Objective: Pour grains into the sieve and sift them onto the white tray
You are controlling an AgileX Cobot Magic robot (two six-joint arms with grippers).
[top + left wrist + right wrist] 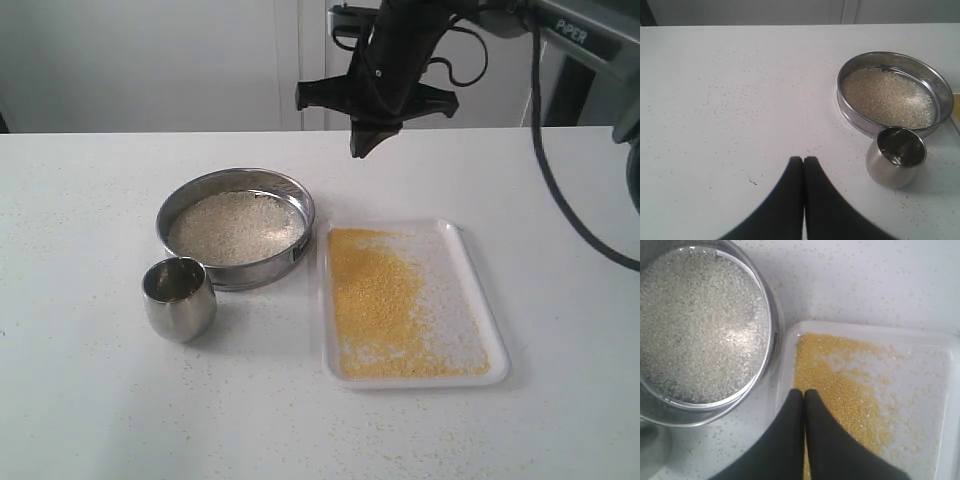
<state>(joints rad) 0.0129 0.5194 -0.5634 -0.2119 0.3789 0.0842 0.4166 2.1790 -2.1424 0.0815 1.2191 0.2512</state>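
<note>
Table: The white table is lying closest to us and is carrying everything. Tiny loose bits are lying scattered over it.
Right arm: The black right arm is reaching in from the far right and is hanging high above the back of the table.
White tray: The white tray is lying flat on the right part of the table, just beside the sieve. I cannot tell if the two are touching.
Sieve: The round steel sieve is sitting flat on the table to the left of the tray, a bit further back.
Cup: The small shiny cup is standing upright at the sieve's front left, very close to it, with its mouth facing up.
Right pincer: The right pincer is pointing down in the air above the tray's far left corner. Its two fingers are pressing together and are holding nothing.
Left pincer: The left pincer is hanging over bare table, well away from the cup. Its fingers are pressing together too and are holding nothing.
Yellow grains: The yellow grains are lying on the tray, thick on the side near the sieve and thin on the other side.
Pale grains: The pale grains are lying in the sieve, covering its mesh bottom in a flat layer.
</note>
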